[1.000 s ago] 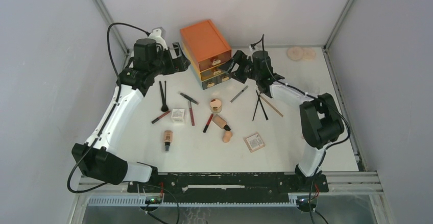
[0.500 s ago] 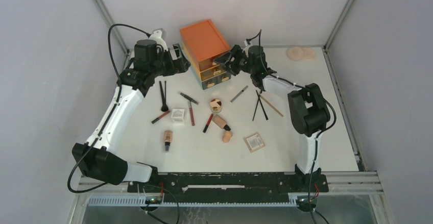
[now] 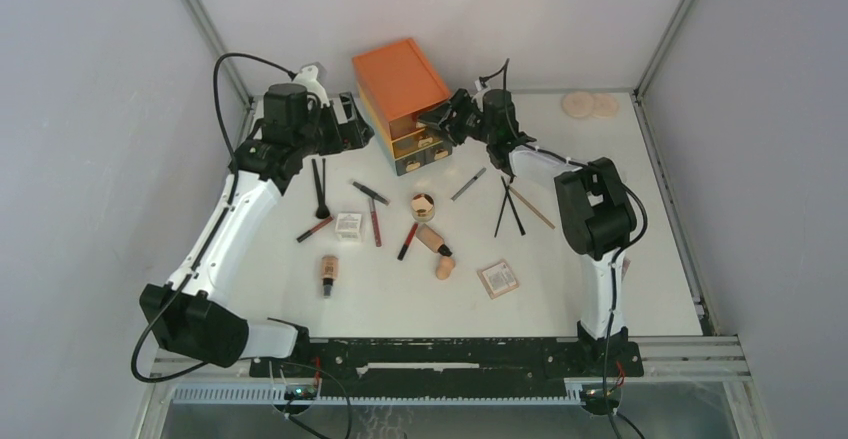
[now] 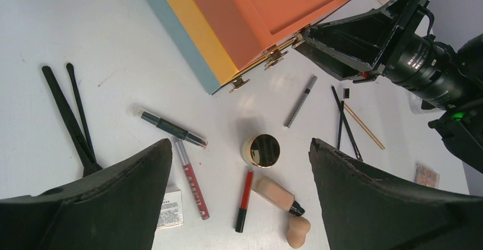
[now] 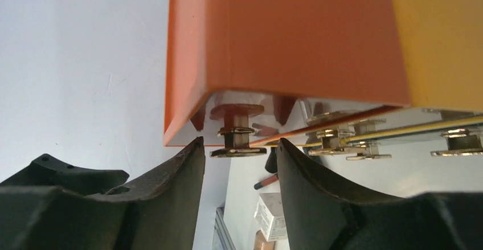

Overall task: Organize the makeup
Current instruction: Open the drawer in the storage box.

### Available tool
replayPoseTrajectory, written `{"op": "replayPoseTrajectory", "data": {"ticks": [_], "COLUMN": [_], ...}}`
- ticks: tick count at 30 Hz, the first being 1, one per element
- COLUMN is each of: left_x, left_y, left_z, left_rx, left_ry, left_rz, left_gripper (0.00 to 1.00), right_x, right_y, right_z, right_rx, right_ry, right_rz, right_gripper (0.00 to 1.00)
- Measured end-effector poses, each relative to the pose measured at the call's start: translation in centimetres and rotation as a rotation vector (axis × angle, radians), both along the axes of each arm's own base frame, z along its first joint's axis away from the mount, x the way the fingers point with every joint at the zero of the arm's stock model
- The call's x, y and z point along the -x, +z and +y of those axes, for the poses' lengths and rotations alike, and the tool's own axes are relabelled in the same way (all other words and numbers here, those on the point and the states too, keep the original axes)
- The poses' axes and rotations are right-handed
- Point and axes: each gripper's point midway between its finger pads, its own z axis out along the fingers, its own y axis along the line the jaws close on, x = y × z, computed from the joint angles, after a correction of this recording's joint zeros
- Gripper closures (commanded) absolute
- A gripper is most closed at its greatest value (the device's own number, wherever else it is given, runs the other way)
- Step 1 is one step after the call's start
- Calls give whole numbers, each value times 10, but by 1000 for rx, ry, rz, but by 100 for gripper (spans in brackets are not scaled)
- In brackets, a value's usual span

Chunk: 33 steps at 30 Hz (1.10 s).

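Observation:
The makeup lies scattered on the white table: black brushes (image 3: 320,187), a small white box (image 3: 348,225), a round gold-lidded compact (image 3: 422,205) (image 4: 263,150), a beige foundation bottle (image 3: 433,239), a red pencil (image 3: 407,241) and a square compact (image 3: 497,279). My left gripper (image 3: 355,124) (image 4: 240,143) hangs wide open and empty left of the orange chest (image 3: 400,77). My right gripper (image 3: 445,119) (image 5: 239,142) is at the chest's front. Its jaws flank the top drawer's brass knob (image 5: 238,152), with a narrow gap on each side.
A second foundation bottle (image 3: 327,272), a beige sponge (image 3: 444,267), thin sticks and brushes (image 3: 510,209) and a mascara wand (image 3: 468,183) also lie on the table. Two round pads (image 3: 590,105) sit at the back right. All three drawers look closed.
My right gripper has moved left up to the chest's front, and its jaws have narrowed round the top drawer's knob. The left arm has barely moved.

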Motion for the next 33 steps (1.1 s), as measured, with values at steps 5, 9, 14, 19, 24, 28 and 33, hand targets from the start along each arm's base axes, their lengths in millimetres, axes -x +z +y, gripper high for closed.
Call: {"op": "replayPoseTrajectory", "data": {"ticks": [5, 9, 14, 19, 24, 28, 33], "left_x": [3, 5, 10, 11, 11, 11, 11], "left_y": [-2, -5, -8, -6, -6, -6, -6], "left_z": [0, 1, 3, 4, 4, 4, 4], "left_rx": [0, -1, -3, -6, -9, -9, -8], "left_ry": [-1, -2, 2, 1, 2, 1, -1], "left_rz": [4, 8, 8, 0, -1, -1, 0], "left_gripper": [6, 6, 6, 6, 5, 5, 5], "right_x": [-4, -3, 3, 29, 62, 88, 100], "right_y": [5, 4, 1, 1, 0, -3, -3], "right_z": [4, 3, -3, -16, -30, -41, -45], "right_rx": [-27, -32, -43, -38, -30, -25, -16], "right_ry": [15, 19, 24, 38, 58, 66, 69], "right_rz": [-9, 2, -2, 21, 46, 58, 64], "right_gripper": [58, 62, 63, 63, 63, 62, 62]}}
